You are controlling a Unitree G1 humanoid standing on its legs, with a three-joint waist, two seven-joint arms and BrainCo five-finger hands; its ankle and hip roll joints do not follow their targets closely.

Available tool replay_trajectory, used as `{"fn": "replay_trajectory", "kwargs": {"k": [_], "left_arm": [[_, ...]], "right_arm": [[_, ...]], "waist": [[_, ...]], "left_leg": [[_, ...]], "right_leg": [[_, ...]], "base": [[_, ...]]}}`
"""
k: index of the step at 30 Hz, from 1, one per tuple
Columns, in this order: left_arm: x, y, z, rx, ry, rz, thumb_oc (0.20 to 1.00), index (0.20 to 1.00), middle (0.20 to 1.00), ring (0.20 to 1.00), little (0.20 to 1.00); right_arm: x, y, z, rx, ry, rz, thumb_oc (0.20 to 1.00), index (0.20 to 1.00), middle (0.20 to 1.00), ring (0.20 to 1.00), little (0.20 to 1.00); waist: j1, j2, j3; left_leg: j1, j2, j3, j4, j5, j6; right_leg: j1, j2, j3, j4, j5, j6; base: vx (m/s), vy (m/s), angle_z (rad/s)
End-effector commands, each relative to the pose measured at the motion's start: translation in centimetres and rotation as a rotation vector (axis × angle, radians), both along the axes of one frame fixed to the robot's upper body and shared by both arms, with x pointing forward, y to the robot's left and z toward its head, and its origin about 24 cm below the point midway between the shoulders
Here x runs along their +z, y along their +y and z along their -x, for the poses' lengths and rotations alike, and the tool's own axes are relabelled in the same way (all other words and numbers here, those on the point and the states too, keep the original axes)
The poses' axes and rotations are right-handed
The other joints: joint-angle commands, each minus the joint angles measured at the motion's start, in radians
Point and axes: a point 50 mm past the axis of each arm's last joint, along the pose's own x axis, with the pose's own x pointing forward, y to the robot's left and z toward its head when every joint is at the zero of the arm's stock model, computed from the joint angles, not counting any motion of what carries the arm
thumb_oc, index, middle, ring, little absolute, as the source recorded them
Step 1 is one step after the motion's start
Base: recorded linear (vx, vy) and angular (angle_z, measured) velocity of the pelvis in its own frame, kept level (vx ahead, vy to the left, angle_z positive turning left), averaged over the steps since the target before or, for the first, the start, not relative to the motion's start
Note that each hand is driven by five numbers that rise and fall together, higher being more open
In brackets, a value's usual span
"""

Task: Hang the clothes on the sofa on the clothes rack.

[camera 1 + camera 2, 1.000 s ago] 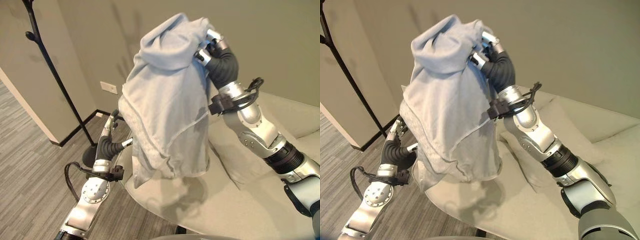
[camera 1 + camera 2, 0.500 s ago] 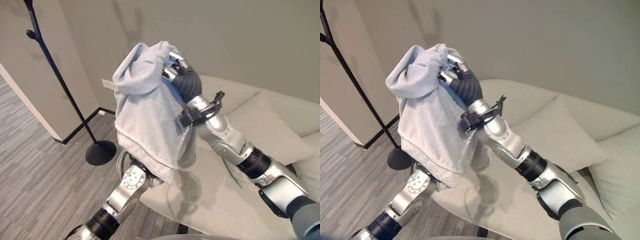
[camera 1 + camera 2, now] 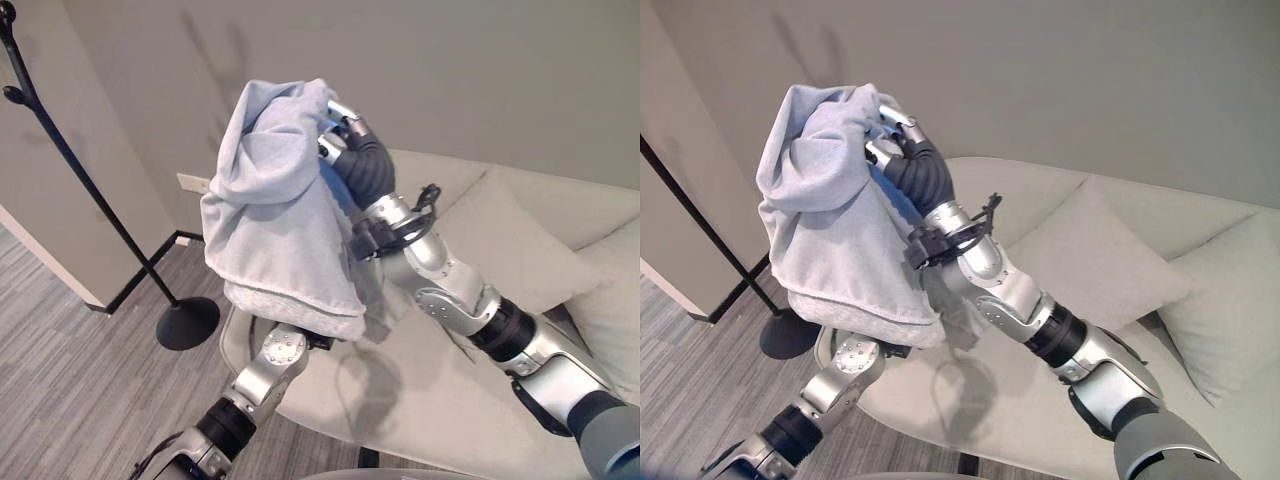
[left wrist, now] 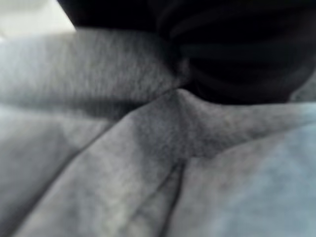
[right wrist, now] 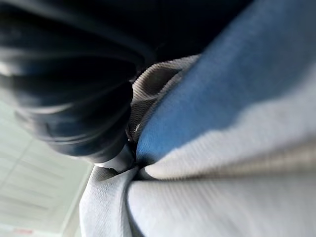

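I see my right hand [image 3: 338, 128] raised high above the sofa [image 3: 560, 230], its fingers [image 3: 892, 112] curled into the bunched top of the pale grey garment [image 3: 280, 230], gripping it. The garment hangs clear of the sofa, long axis close to vertical, gathered end up at the hand and hem down, the hem edge running roughly level. My left arm reaches up under that hem; the left hand [image 4: 237, 54] is buried in the cloth, so I cannot tell whether it grips. The black clothes rack [image 3: 75, 165] stands on the floor to my left, well apart from the garment, its pole leaning in view.
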Motion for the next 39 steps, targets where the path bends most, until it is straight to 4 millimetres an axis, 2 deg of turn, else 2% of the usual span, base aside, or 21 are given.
{"fn": "replay_trajectory", "kwargs": {"k": [1, 9, 11, 14, 16, 18, 20, 24, 25, 26, 27, 28, 29, 30, 32, 34, 35, 36, 37, 38, 39], "left_arm": [[1.4, 3.3, 0.4, 0.107, -0.135, -0.148, 0.2, 0.2, 0.2, 0.2, 0.2], [4.2, 9.5, 3.0, 0.392, -0.302, -0.315, 0.2, 0.2, 0.2, 0.2, 0.2], [6.1, 10.3, 2.9, 0.454, -0.425, -0.427, 0.2, 0.2, 0.2, 0.2, 0.2], [6.7, 10.5, 2.8, 0.475, -0.464, -0.441, 0.2, 0.2, 0.2, 0.2, 0.2], [8.2, 10.8, 2.5, 0.547, -0.565, -0.488, 0.2, 0.2, 0.2, 0.2, 0.2], [8.2, 10.8, 2.4, 0.549, -0.579, -0.507, 0.2, 0.2, 0.2, 0.2, 0.2], [8.3, 10.6, 2.2, 0.565, -0.604, -0.524, 0.2, 0.2, 0.2, 0.2, 0.2], [7.8, 10.4, 1.9, 0.589, -0.61, -0.523, 0.2, 0.2, 0.2, 0.2, 0.2], [7.3, 10.1, 2.0, 0.593, -0.592, -0.506, 0.2, 0.2, 0.2, 0.2, 0.2], [6.7, 9.9, 2.1, 0.573, -0.567, -0.501, 0.2, 0.2, 0.2, 0.2, 0.2], [6.6, 9.8, 2.2, 0.571, -0.565, -0.5, 0.2, 0.2, 0.2, 0.2, 0.2], [6.0, 8.9, 1.9, 0.51, -0.536, -0.489, 0.2, 0.2, 0.2, 0.2, 0.2], [5.5, 7.8, 1.9, 0.445, -0.521, -0.47, 0.2, 0.2, 0.2, 0.2, 0.2], [5.5, 7.8, 1.9, 0.442, -0.521, -0.471, 0.2, 0.2, 0.2, 0.2, 0.2], [5.3, 7.6, 2.0, 0.389, -0.513, -0.505, 0.2, 0.2, 0.2, 0.2, 0.2], [5.3, 7.6, 2.1, 0.357, -0.515, -0.542, 0.2, 0.2, 0.2, 0.2, 0.2], [5.1, 8.0, 2.5, 0.345, -0.509, -0.566, 0.2, 0.2, 0.2, 0.2, 0.2], [4.4, 8.2, 3.6, 0.316, -0.471, -0.566, 0.2, 0.2, 0.2, 0.2, 0.2], [4.1, 8.2, 3.9, 0.306, -0.448, -0.553, 0.2, 0.2, 0.2, 0.2, 0.2], [4.2, 8.2, 3.9, 0.305, -0.448, -0.553, 0.2, 0.2, 0.2, 0.2, 0.2], [4.0, 8.3, 4.0, 0.302, -0.433, -0.551, 0.2, 0.2, 0.2, 0.2, 0.2]], "right_arm": [[3.1, -2.7, 1.5, -0.044, -0.206, -0.128, 0.2, 0.2, 0.2, 0.2, 0.2], [0.8, -6.2, 2.4, -0.13, -0.222, -0.057, 0.2, 0.2, 0.2, 0.2, 0.2], [0.3, -7.6, 3.1, -0.173, -0.251, -0.012, 0.2, 0.2, 0.2, 0.2, 0.2], [0.1, -7.8, 3.3, -0.178, -0.255, 0.009, 0.2, 0.2, 0.2, 0.2, 0.2], [-1.6, -8.2, 3.8, -0.189, -0.218, 0.08, 0.2, 0.2, 0.2, 0.2, 0.2], [-1.8, -8.4, 4.0, -0.189, -0.212, 0.087, 0.2, 0.2, 0.2, 0.2, 0.2], [-3.2, -8.7, 4.1, -0.205, -0.153, 0.087, 0.2, 0.2, 0.2, 0.2, 0.2], [-5.0, -8.8, 4.3, -0.223, -0.072, 0.074, 0.2, 0.2, 0.2, 0.2, 0.2], [-5.7, -8.8, 4.4, -0.225, -0.034, 0.061, 0.2, 0.2, 0.2, 0.2, 0.2], [-6.5, -9.0, 4.6, -0.234, 0.002, 0.066, 0.2, 0.2, 0.2, 0.2, 0.2], [-6.6, -9.0, 4.7, -0.236, 0.004, 0.067, 0.2, 0.2, 0.2, 0.2, 0.2], [-7.4, -9.6, 5.0, -0.275, 0.04, 0.078, 0.2, 0.2, 0.2, 0.2, 0.2], [-8.4, -10.0, 5.6, -0.311, 0.082, 0.053, 0.2, 0.2, 0.2, 0.2, 0.2], [-8.4, -10.1, 5.7, -0.313, 0.083, 0.052, 0.2, 0.2, 0.2, 0.2, 0.2], [-10.3, -9.8, 5.4, -0.341, 0.185, 0.045, 0.2, 0.2, 0.2, 0.2, 0.2], [-10.5, -9.9, 5.4, -0.344, 0.193, 0.051, 0.2, 0.2, 0.2, 0.2, 0.2], [-11.0, -10.3, 5.6, -0.362, 0.215, 0.047, 0.2, 0.2, 0.2, 0.2, 0.2], [-11.8, -11.4, 6.2, -0.392, 0.249, 0.067, 0.2, 0.2, 0.2, 0.2, 0.2], [-11.7, -11.9, 6.2, -0.409, 0.242, 0.079, 0.2, 0.2, 0.2, 0.2, 0.2], [-11.7, -11.9, 6.2, -0.409, 0.241, 0.079, 0.2, 0.2, 0.2, 0.2, 0.2], [-11.6, -12.3, 6.4, -0.427, 0.24, 0.083, 0.2, 0.2, 0.2, 0.2, 0.2]], "waist": [[0.028, -0.025, -0.037], [0.064, -0.026, -0.013], [0.076, -0.032, 0.017], [0.072, -0.031, 0.02], [0.043, -0.032, 0.033], [0.038, -0.03, 0.03], [0.023, -0.023, 0.034], [0.023, -0.009, 0.034], [0.031, 0.005, 0.021], [0.022, 0.009, 0.008], [0.022, 0.007, 0.008], [0.013, -0.001, 0.001], [0.007, -0.038, 0.02], [0.009, -0.045, 0.022], [0.024, -0.077, 0.08], [0.027, -0.069, 0.104], [0.022, -0.064, 0.11], [0.022, -0.062, 0.112], [0.025, -0.06, 0.108], [0.023, -0.061, 0.107], [0.021, -0.056, 0.103]], "left_leg": [[0.005, 0.017, 0.018, -0.046, 0.066, 0.028], [0.015, 0.027, 0.018, -0.041, 0.082, 0.037], [-0.023, 0.049, 0.032, -0.03, 0.094, 0.006], [-0.033, 0.065, 0.037, -0.04, 0.099, -0.008], [-0.082, 0.153, 0.117, -0.046, 0.145, -0.043], [-0.096, 0.18, 0.138, -0.046, 0.161, -0.049], [-0.144, 0.254, 0.168, -0.046, 0.233, -0.07], [-0.171, 0.3, 0.118, -0.046, 0.263, -0.097], [-0.141, 0.292, 0.035, -0.046, 0.236, -0.104], [-0.116, 0.289, 0.025, -0.046, 0.189, -0.112], [-0.119, 0.285, 0.022, -0.046, 0.195, -0.111], [-0.101, 0.278, 0.034, -0.044, 0.149, -0.106], [-0.104, 0.223, 0.038, 0.037, 0.052, -0.072], [-0.108, 0.213, 0.038, 0.049, 0.046, -0.068], [-0.09, 0.126, 0.084, 0.117, -0.026, -0.009], [-0.085, 0.106, 0.103, 0.135, -0.031, 0.008], [-0.073, 0.086, 0.095, 0.123, -0.026, 0.023], [-0.064, 0.046, 0.093, 0.094, -0.007, 0.052], [-0.071, 0.024, 0.103, 0.084, 0.01, 0.067], [-0.073, 0.023, 0.101, 0.082, 0.014, 0.067], [-0.073, 0.007, 0.099, 0.07, 0.026, 0.078]], "right_leg": [[0.1, -0.075, 0.011, 0.022, -0.104, 0.079], [0.101, -0.073, 0.024, 0.014, -0.101, 0.085], [0.11, -0.095, -0.01, 0.014, -0.109, 0.094], [0.114, -0.109, -0.033, 0.011, -0.112, 0.103], [0.1, -0.183, -0.068, 0.022, -0.109, 0.133], [0.095, -0.197, -0.069, 0.028, -0.112, 0.139], [0.092, -0.245, -0.066, 0.049, -0.118, 0.158], [0.099, -0.296, -0.046, 0.07, -0.123, 0.18], [0.1, -0.33, -0.021, 0.069, -0.11, 0.199], [0.102, -0.357, -0.019, 0.072, -0.101, 0.214], [0.099, -0.36, -0.018, 0.073, -0.094, 0.215], [0.104, -0.406, -0.02, 0.08, -0.077, 0.239], [0.117, -0.48, -0.01, 0.097, 0.053, 0.262], [0.121, -0.488, -0.008, 0.092, 0.057, 0.265], [0.084, -0.586, -0.04, 0.143, 0.32, 0.26], [0.079, -0.593, -0.072, 0.169, 0.319, 0.254], [0.076, -0.561, -0.067, 0.2, 0.274, 0.235], [0.08, -0.485, -0.068, 0.233, 0.159, 0.202], [0.082, -0.436, -0.1, 0.249, 0.081, 0.185], [0.08, -0.438, -0.103, 0.25, 0.081, 0.183], [0.075, -0.383, -0.124, 0.275, 0.004, 0.163]], "base": [[0.0, 0.0, 0.0], [0.0, 0.006, 0.0], [-0.09, 0.091, 0.06], [-0.08, 0.14, 0.53], [-0.15, 0.458, 0.81], [-0.07, 0.306, 0.84], [-0.08, 0.51, 0.37], [-0.05, 0.511, 0.16], [-0.04, 0.806, -0.25], [-0.04, 0.629, -0.24], [-0.05, 0.473, -0.03], [-0.1, 0.584, 0.28], [-0.08, 0.586, 0.7], [-0.11, 0.482, 0.7], [-0.19, 0.596, 0.29], [-0.12, 0.463, -0.16], [-0.05, 0.485, -0.41], [-0.07, 0.668, -0.25], [-0.07, 0.479, 0.02], [-0.06, 0.315, 0.06], [-0.04, 0.269, 0.18]]}}
